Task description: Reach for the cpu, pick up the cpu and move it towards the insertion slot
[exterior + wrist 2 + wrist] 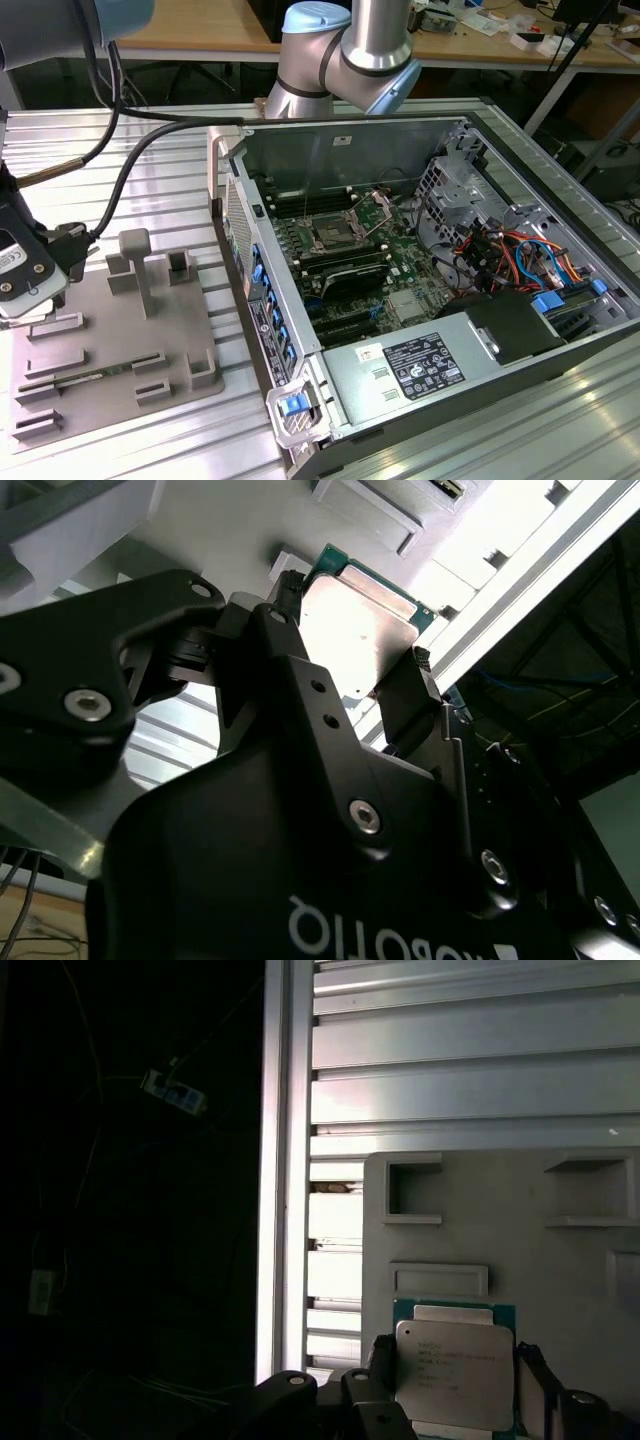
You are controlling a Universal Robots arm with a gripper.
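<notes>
Clearly light, stiff and thin, the chip (pixel 455 1372) looks slippery on top, so we judge its side edges the only safe hold. Our gripper (pixel 350 630) pinches those two edges, fingers snug against it, at the grey tray (pixel 110 340), well apart from the socket (pixel 330 236).

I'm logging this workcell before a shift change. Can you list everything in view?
cpu: one, silvery top, green rim, at the tray, between the gripper's fingers.
tray: one, grey with raised blocks, on the table at the exterior view's left.
computer case: one, grey metal, open, lying on the table.
insertion slot: one, dark with a shiny frame, on the board inside the case.
table: one, silver, slatted.
arm: two, silver and pale blue, one behind the case, one at the exterior view's top left.
gripper: one, black, shut on the cpu.
</notes>
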